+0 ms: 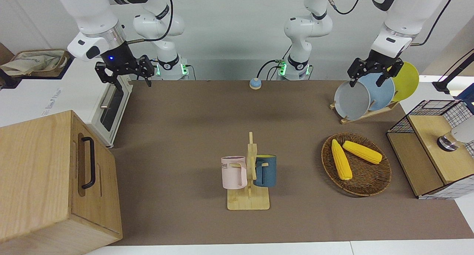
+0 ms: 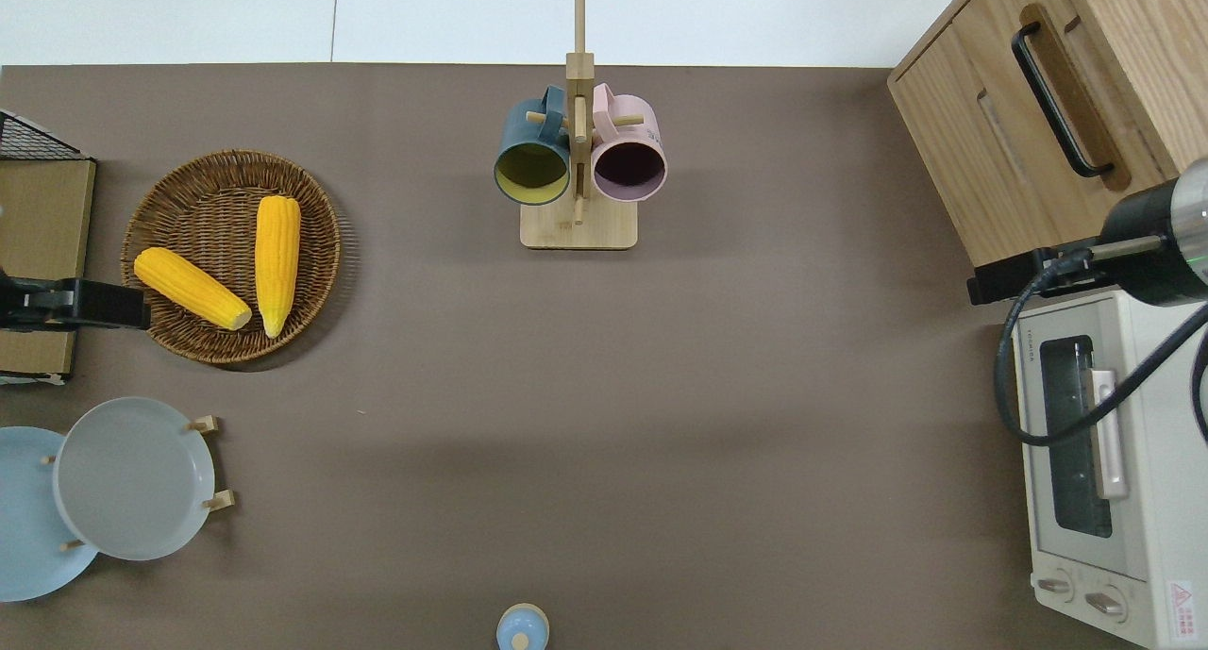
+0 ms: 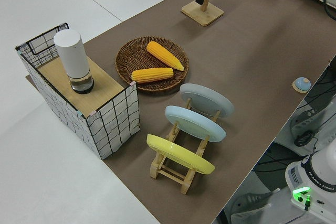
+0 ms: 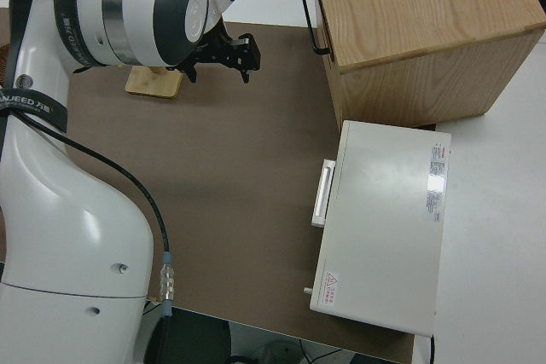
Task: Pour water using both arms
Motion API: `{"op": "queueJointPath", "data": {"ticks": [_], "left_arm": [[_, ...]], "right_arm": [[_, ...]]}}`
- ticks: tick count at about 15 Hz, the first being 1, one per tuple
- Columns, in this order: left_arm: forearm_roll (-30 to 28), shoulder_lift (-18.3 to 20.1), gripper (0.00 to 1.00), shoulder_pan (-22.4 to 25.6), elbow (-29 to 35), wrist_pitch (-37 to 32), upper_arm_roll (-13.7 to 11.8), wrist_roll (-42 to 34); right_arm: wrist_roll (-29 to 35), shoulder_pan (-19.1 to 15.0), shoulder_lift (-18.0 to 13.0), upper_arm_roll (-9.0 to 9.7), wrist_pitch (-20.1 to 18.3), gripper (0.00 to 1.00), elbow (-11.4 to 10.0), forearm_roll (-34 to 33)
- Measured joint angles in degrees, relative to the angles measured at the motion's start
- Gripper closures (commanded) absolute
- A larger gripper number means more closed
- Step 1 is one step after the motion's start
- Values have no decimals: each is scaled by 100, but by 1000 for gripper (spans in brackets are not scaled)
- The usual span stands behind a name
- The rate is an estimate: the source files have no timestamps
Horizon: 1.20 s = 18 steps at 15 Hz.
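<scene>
While both arms hung raised near their bases, the right gripper (image 1: 124, 73) and the left gripper (image 1: 374, 71) each stood with fingers spread apart and nothing between them. A wicker basket (image 2: 170, 334) toward the left arm's end of the brown surface (image 2: 604, 424) held two ears of corn (image 2: 231, 265) lying side by side. Farther from the robots, a wooden mug stand (image 2: 578, 225) carried a dark blue mug (image 2: 533, 150) and a pink mug (image 2: 630, 155), each hung by its handle with its mouth tipped outward. A wire-sided box (image 3: 113, 124) bore a white cylinder (image 3: 72, 59) on its wooden top. Three plates (image 3: 197, 124) stood upright in a wooden rack (image 3: 170, 174).
</scene>
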State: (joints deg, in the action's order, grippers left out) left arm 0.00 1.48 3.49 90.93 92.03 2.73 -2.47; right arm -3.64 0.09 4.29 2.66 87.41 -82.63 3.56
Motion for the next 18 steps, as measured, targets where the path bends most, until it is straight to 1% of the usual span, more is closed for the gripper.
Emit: {"op": "queueJointPath", "data": {"ticks": [8,12,14,15,17,18], "left_arm": [[-1,0,2,0,0,0,2,0],[-1,0,5,1,0,-1,-2,0],[-1,0,7,2,0,-1,-20,0],[-1,0,7,3,0,-1,-46,-1],[-1,0,7,4,0,-1,-150,-89],[-1,0,7,6,0,-1,-228,-166]], "right_arm": [[0,-23,0,97,10,15,-1,-12],[0,-21,0,270,20,15,-1,-14],[0,-19,0,383,177,15,-16,-17],[0,-19,1,452,333,17,-39,-42],[0,-21,3,642,642,17,-110,-151],[0,-18,5,773,843,17,-173,-245]]}}
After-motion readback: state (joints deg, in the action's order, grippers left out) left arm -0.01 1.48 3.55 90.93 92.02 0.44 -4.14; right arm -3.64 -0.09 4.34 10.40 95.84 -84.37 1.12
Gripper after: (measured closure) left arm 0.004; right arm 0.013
